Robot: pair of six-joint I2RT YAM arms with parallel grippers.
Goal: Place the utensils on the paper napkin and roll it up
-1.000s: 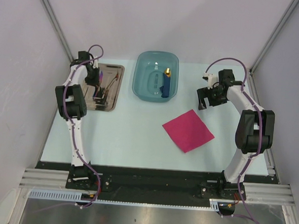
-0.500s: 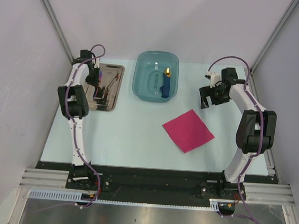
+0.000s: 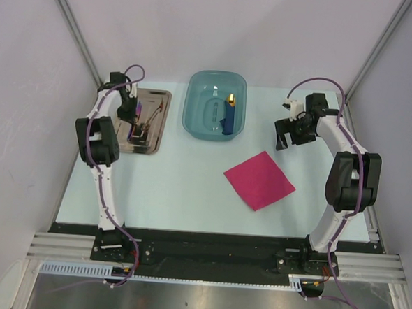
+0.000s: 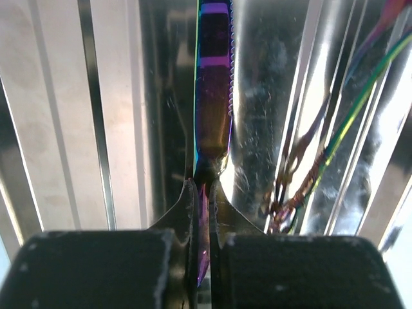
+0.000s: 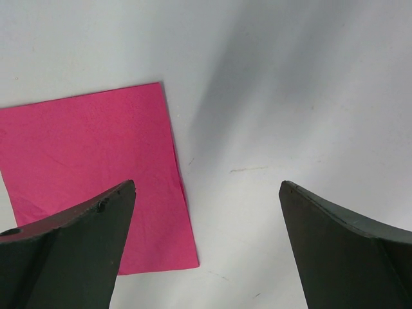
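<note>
1. The left fingers [image 4: 192, 209] are shut tight on a thin knife [image 4: 212, 109], pinching it on edge where it narrows. Its serrated blade runs straight ahead of the fingertips, over the floor of the metal tray [image 4: 58, 129].
2. The other utensils [image 4: 302, 174] lie tangled just to the right of those fingers, not touching the pinched piece.
3. The right fingers [image 3: 282, 138] are spread wide and hold nothing, hovering above the bench [image 5: 290, 96]. The paper napkin [image 5: 84, 161] lies flat beneath the left-hand finger, and one edge reaches into the gap between the two.
4. The knife looks stiff, light and slick. Held at so narrow a point it may swivel, so a grip nearer the middle of its length would likely carry it steadier.
5. The napkin looks soft and flimsy and is likely to slide or crumple. It is probably best taken by a corner or edge, with one side pinned during rolling.
6. Only the left wrist view shows the pinch itself and the blade's teeth; from above, the arm hides the contact.
7. Only the top view shows that tray and napkin lie well apart, with a teal basin [image 3: 195, 105] between and beyond them, and that the napkin is bare.
8. The right wrist view adds the napkin's faint creases and its crisp corner.
</note>
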